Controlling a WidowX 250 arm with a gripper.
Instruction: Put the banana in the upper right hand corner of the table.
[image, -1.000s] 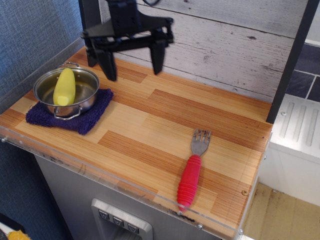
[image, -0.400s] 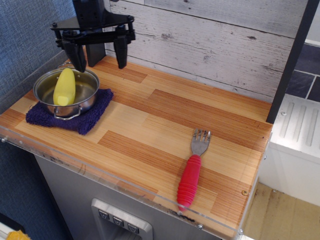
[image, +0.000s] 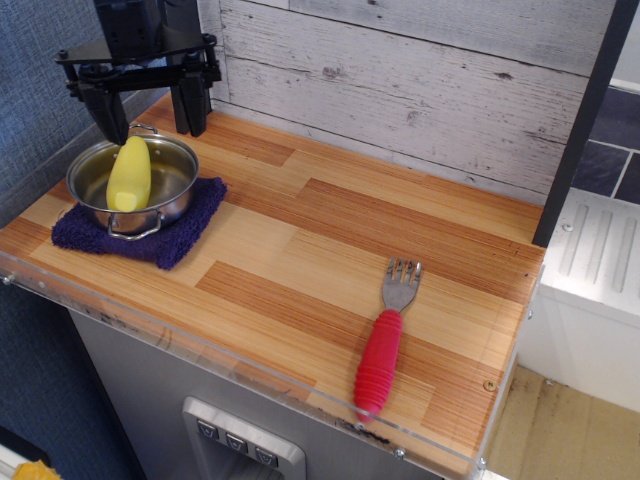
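Note:
The yellow banana (image: 129, 173) lies inside a small steel pot (image: 173, 192) at the left end of the striped wood table (image: 330, 250). My gripper (image: 152, 116) hangs open and empty just above the pot's far rim, its two black fingers spread wide on either side of the banana's tapered end. It touches nothing. The table's upper right corner lies by the dark post at the far right.
The pot stands on a purple cloth (image: 140, 232). A red-handled fork (image: 384, 346) lies near the front right edge. A whitewashed plank wall (image: 420, 90) runs along the back. A dark post (image: 575, 130) stands at the right rear corner.
My gripper has moved left along the back of the table, from right of the pot to above the pot's far rim, staying open. The banana, pot and fork have not moved.

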